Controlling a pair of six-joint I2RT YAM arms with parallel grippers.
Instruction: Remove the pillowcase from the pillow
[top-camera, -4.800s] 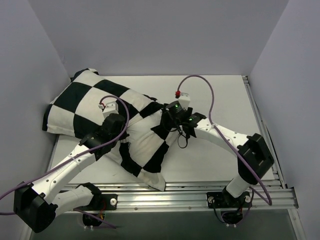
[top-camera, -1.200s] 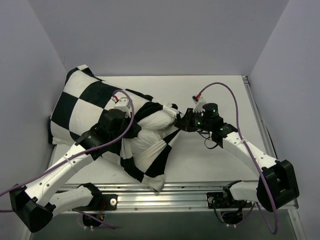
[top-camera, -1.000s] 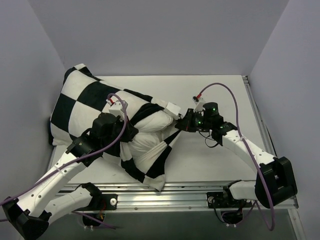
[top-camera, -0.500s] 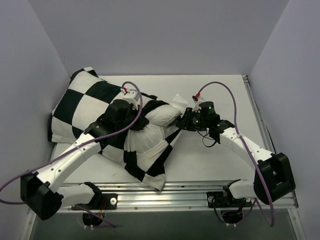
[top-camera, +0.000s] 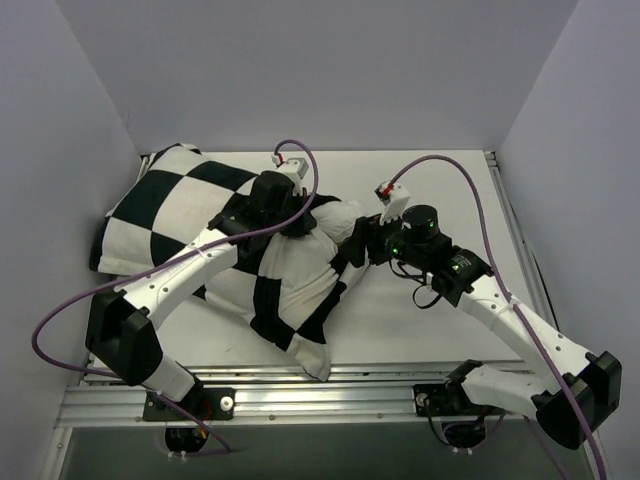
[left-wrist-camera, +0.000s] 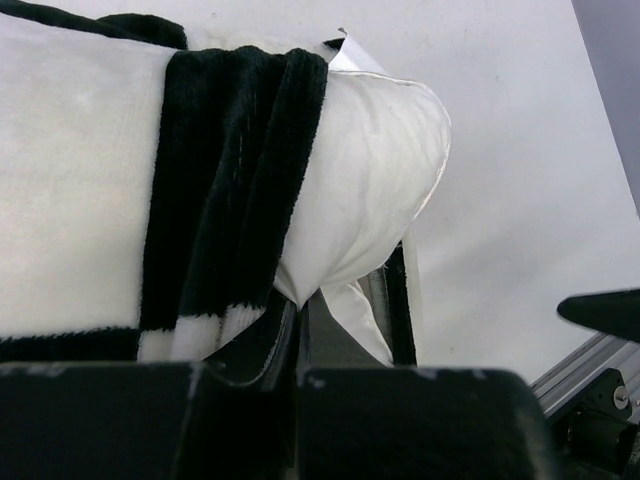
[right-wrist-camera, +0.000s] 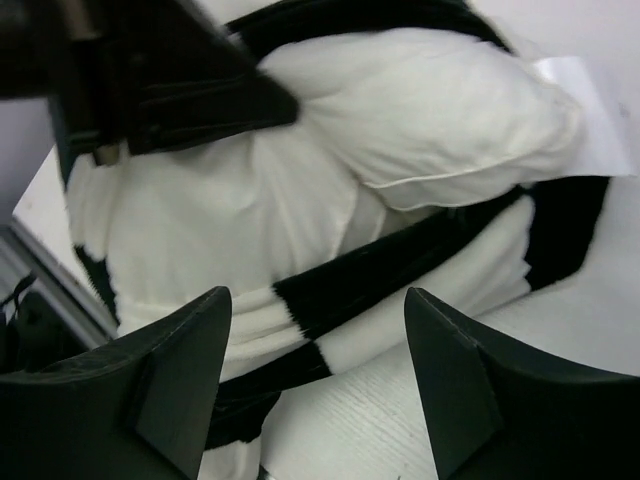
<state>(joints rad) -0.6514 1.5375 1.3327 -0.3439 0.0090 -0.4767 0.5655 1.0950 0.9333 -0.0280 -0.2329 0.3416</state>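
White table (top-camera: 400, 340), pillow (top-camera: 335, 215) pokes rightward from pillowcase (top-camera: 170, 200), left tool (left-wrist-camera: 298, 322) closed, right tool (right-wrist-camera: 315, 300) apart

in the top view you see a white table (top-camera: 440, 330). a plain grey-lilac back wall (top-camera: 320, 70) closes it at 12 o'clock, a left wall (top-camera: 50, 170) at 9 o'clock and a right wall (top-camera: 590, 150) at 3 o'clock. an aluminium near rail (top-camera: 330, 395) of slotted profiles runs along the table edge at 6 o'clock. a side rail (top-camera: 512, 215) follows the edge at 3 o'clock. below the near rail lies a dark strip (top-camera: 320, 452). in the right wrist view, at 5 o'clock, the table surface is plain white.
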